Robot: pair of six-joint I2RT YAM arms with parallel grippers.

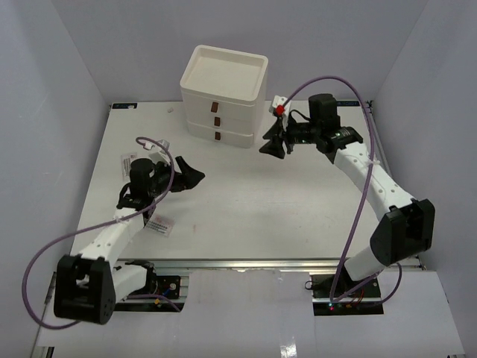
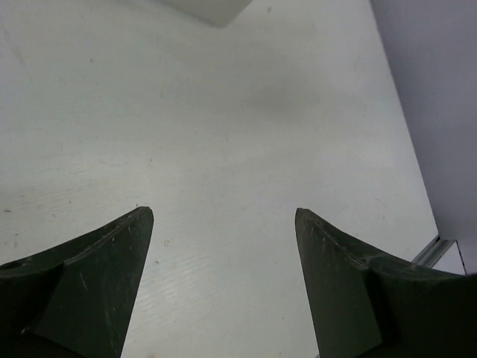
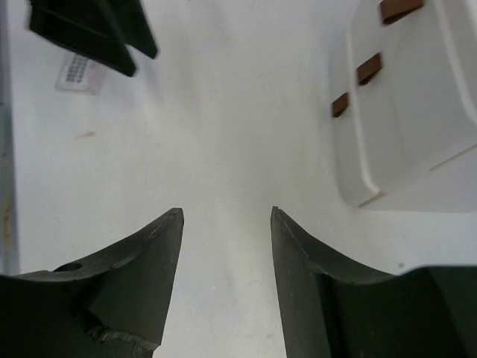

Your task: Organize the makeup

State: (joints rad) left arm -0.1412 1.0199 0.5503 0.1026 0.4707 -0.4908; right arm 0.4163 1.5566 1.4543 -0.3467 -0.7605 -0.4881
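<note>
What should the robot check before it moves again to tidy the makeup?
1. Left hand open and empty: ok.
2. Right hand open and empty: ok.
3. Flat packet in plain sight on the table: ok.
4. Drawer chest open to take makeup: not ok, all three drawers look shut.
5. Sponges and tubes found: cannot tell, none shows in any view.

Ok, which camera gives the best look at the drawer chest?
Top external: the whole drawer chest shows, tray top and three brown handles. Right wrist catches its front at a slant, cropped. Left wrist shows only a white corner.
</note>
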